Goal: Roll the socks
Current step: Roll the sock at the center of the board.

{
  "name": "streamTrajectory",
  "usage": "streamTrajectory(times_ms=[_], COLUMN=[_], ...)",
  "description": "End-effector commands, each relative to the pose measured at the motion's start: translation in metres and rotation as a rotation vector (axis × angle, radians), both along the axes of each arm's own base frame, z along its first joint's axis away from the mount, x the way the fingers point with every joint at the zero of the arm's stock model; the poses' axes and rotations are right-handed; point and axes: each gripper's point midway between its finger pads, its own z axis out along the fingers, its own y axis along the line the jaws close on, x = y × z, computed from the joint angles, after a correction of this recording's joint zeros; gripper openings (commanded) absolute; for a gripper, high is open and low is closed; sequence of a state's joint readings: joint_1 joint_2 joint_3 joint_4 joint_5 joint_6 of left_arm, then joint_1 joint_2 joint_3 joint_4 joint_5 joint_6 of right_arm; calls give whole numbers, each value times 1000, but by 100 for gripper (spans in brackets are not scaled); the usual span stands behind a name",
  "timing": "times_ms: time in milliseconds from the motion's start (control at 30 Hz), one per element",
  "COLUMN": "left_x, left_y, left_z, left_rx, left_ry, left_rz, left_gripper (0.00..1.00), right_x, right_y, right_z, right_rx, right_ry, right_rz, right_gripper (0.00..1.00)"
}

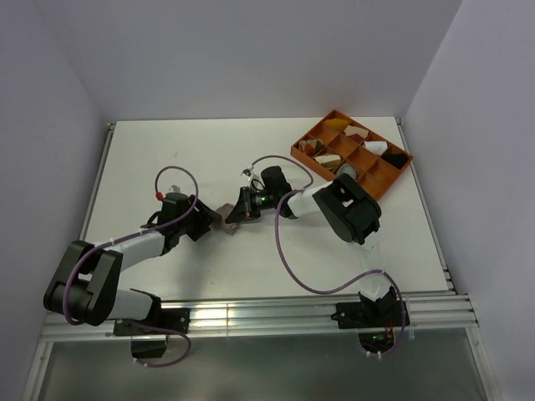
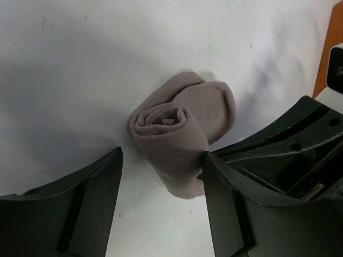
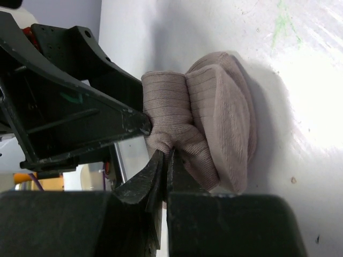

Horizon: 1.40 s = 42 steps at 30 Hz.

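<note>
Item: socks (image 2: 177, 128). One pinkish-tan roll lies mid-worktop (image 1: 251, 150), well away from every edge. I cannot pick out the grey partner.

Left gripper (image 2: 161, 155): fingers spread wide, straddling the roll, gripping nothing.

Right gripper (image 3: 165, 155): fingers closed tight. I judge the tips nip a fold at the roll's end.

Hazards:
- If I withdraw the right with that fold pinched, the roll could unwind.
- If the left closes off-centre, it may shove or flatten the roll.
- The grippers sit crowded together and could collide.
</note>
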State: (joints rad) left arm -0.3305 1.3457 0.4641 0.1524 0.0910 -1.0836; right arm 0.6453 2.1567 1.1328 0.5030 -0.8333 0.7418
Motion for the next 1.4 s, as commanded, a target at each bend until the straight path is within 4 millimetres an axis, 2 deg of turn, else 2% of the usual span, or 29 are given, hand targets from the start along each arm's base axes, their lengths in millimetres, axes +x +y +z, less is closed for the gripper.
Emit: streamTrajectory(times_ms=[0,233,433,467,600,633,700,733,767,833,867,900,967,1000,1033,1067,1100,1133,1167,1200,1267,1300,1367], left_x=[7,8,1,1,-1,-1,0,5,1,7,1,6,5,6,8,7,3,8,7,6,5,4,4], left_y=[-10,-6,1,3,4,4,5,3,5,5,8,6,7,11,12,12,14,12,12,11,11,10,8], left_z=[2,-10,-18,-18,-22,-24,-25,-21,-25,-19,-23,-16,-15,-13,-11,-11,-12,-7,-9,-9,-10,-11,-12], left_rx=[-26,10,46,53,78,95,114,117,140,163,191,195,226,261,277,290,308,312,324,330,340,341,340], left_ry=[-41,-20,2,4,27,41,57,51,78,74,110,100,125,140,144,156,180,172,188,198,234,245,257], left_rz=[-14,2,11,13,5,-6,-17,-23,-36,-40,-54,-64,-81,-72,-79,-85,-92,-98,-109,-119,-130,-137,-150], left_gripper=[65,62,52,44,22,11,2,0,0,0,0,0,0,0,0,0,0,0,0,0,0,0,0], right_x=[-11,-10,-7,-6,-5,-2,-1,2,4,4,12,8,19,21,13,20,21,20,12,17,4,9,-1], right_y=[-1,0,-4,-5,-6,-6,-8,-10,-11,-16,-18,-20,-26,-28,-26,-32,-32,-35,-29,-31,-22,-24,-16], right_z=[-28,-31,-35,-35,-32,-27,-24,-23,-11,-7,7,8,24,27,37,37,42,47,48,51,56,59,61], right_rx=[-61,-69,-67,-68,-74,-80,-101,-114,-111,-148,-160,-187,-237,-262,-268,-315,-330,-353,-377,-414,-434,-465,-485], right_ry=[105,128,156,153,123,88,70,48,-7,-52,-143,-176,-321,-363,-419,-495,-545,-595,-670,-730,-838,-884,-969], right_rz=[22,24,-4,-6,-10,-8,-7,-25,-24,-39,-64,-70,-123,-142,-144,-185,-200,-219,-191,-229,-188,-222,-186], right_gripper=[0,0,0,0,4,6,9,17,22,35,39,44,48,50,54,55,59,60,61,63,64,65,66])
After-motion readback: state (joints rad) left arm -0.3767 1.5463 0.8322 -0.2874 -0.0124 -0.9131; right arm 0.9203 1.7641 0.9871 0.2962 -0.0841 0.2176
